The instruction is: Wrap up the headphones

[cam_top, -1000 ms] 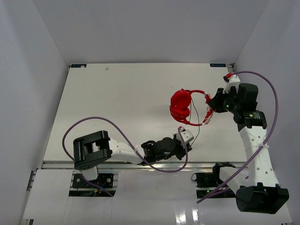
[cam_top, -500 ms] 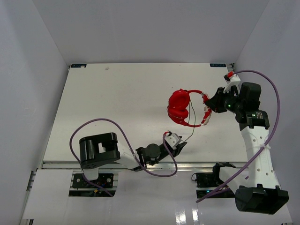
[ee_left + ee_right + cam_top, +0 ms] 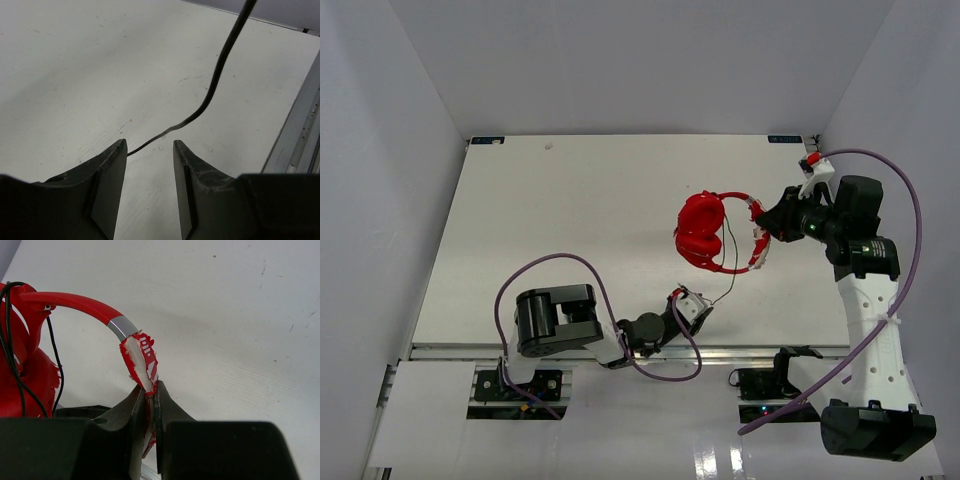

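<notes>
Headphones [image 3: 705, 232], red with a frayed, white-marked headband [image 3: 80, 302], at the table's [image 3: 570, 210] right-centre, pinched by the clenched right gripper [image 3: 151, 390]; left gripper [image 3: 149, 147] half-parted, empty, straddling the cord [image 3: 220, 70].

Red over-ear headphones [image 3: 703, 232] right of centre, both round cups bunched together at left, the frayed, white-marked headband [image 3: 142, 352] arcing away to the right. A thin dark cord [image 3: 215, 85] trails toward the near edge.
</notes>
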Robot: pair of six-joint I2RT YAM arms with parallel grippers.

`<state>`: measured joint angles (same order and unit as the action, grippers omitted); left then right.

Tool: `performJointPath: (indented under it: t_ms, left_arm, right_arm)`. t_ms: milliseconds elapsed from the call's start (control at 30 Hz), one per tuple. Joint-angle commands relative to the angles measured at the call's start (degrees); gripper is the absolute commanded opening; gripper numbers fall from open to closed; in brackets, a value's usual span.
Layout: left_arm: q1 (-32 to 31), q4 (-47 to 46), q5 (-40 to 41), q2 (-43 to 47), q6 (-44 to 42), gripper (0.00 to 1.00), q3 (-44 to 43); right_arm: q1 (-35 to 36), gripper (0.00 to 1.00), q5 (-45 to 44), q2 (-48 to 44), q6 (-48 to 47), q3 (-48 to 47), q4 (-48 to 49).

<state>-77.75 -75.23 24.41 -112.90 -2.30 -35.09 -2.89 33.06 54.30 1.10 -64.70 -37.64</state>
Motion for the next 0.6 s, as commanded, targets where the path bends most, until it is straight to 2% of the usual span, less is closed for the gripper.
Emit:
performJointPath:
  t_ms: [0,200,267,400,567]
  left_arm:
    - [0.8,-6.0,1.7,-1.2,1.3,0.49,-0.5]
    - [1.5,-7.1,1.3,-1.9,7.2,0.46,-1.3]
    - [1.5,-7.8,0.7,-1.0,10.2,0.50,0.7]
    - [1.4,-11.4,-2.3,2.7,22.2,0.61,8.1]
    - [1.2,-3.8,-5.9,9.3,35.0,0.67,12.2]
  right_arm:
    - [-0.3,0.08,5.0,-1.8,2.2,-2.8,1.3]
    - [-0.2,0.08,5.7,-2.1,1.4,-3.4,-0.4]
    - [-0.2,0.08,5.5,-2.1,1.1,-3.7,-0.7]
    - [-0.3,0.08,5.1,-2.1,1.0,-4.0,-0.9]
    - [-0.3,0.08,4.7,-2.3,0.8,-3.0,-0.6]
